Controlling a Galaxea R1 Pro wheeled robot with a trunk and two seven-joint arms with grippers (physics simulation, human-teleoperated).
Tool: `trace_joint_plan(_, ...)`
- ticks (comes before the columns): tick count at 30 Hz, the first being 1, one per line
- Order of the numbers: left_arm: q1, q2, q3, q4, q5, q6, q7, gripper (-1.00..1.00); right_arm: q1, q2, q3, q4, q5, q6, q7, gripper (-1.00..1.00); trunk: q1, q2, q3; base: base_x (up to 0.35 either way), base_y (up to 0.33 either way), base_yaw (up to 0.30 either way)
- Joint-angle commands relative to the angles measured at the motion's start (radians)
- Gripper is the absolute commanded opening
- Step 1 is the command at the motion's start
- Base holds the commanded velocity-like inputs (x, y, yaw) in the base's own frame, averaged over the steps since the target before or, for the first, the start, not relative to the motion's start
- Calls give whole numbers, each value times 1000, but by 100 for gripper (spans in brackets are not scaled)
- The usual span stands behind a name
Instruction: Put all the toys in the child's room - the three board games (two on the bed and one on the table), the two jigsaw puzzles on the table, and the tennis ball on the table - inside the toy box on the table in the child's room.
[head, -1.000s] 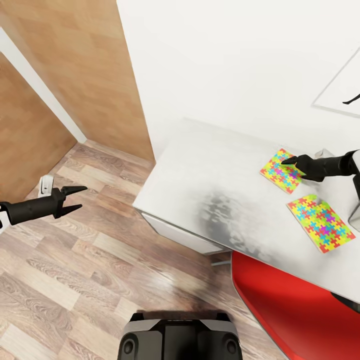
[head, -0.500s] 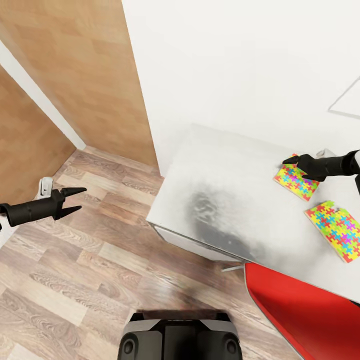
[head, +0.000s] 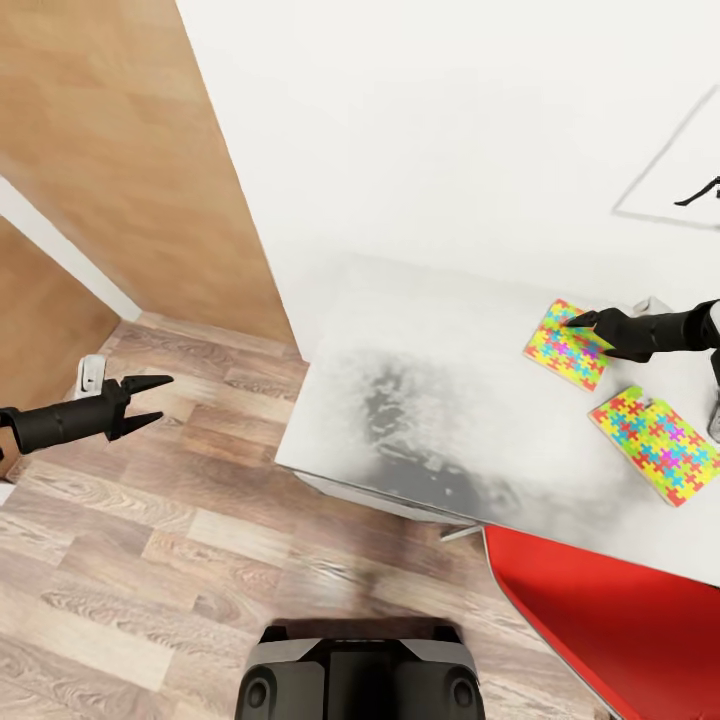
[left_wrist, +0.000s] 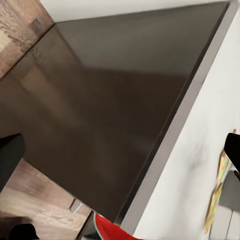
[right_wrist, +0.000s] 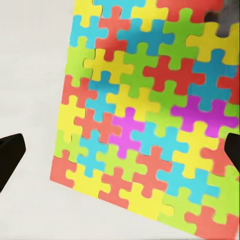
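Note:
Two jigsaw puzzles lie flat on the pale table (head: 420, 400). The far puzzle (head: 563, 345) sits just under my right gripper (head: 585, 333). The near puzzle (head: 655, 443) lies toward the table's front edge. The right gripper is open: in the right wrist view its dark fingertips (right_wrist: 10, 156) stand wide apart on either side of the puzzle (right_wrist: 150, 115), with nothing held. My left gripper (head: 160, 397) is open and empty over the wood floor, left of the table. A light-grey corner (head: 652, 304) behind the right gripper may be the toy box. The board games, ball and bed are out of view.
A red chair (head: 610, 620) stands against the table's front edge at lower right. A wooden wall or door (head: 120, 170) rises at the left. A small white fitting (head: 92, 374) is part of the left arm, near the gripper. The left wrist view shows the table's dark side (left_wrist: 115, 115).
The whole picture has shifted sideways and back, so the camera moved. Both arms keep the same pose, and the right gripper stays open over the far puzzle.

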Motion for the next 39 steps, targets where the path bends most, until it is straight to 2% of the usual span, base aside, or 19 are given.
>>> trace_joint_plan(1, 0, 0, 1, -1, 10, 4, 9, 100, -1, -1, 4, 0, -10, 1, -10, 100, 1, -2, -1, 20, 29, -125)
trace_joint_plan(14, 0, 0, -2, -1, 9, 4, 11, 100, -6, -4, 4, -1, -8, 1, -10, 100, 1, -2, -1, 8, 11, -89)
trace_joint_plan(25, 3, -2, -3, -1, 9, 4, 11, 100, -9, -28, 5, -2, -9, 1, -9, 100, 1, -2, -1, 2, 2, -203)
trace_joint_plan(39, 7, -2, -3, -3, 9, 4, 9, 100, -1, -24, 10, -5, -11, 1, -8, 100, 1, -2, -1, 118, 0, -71)
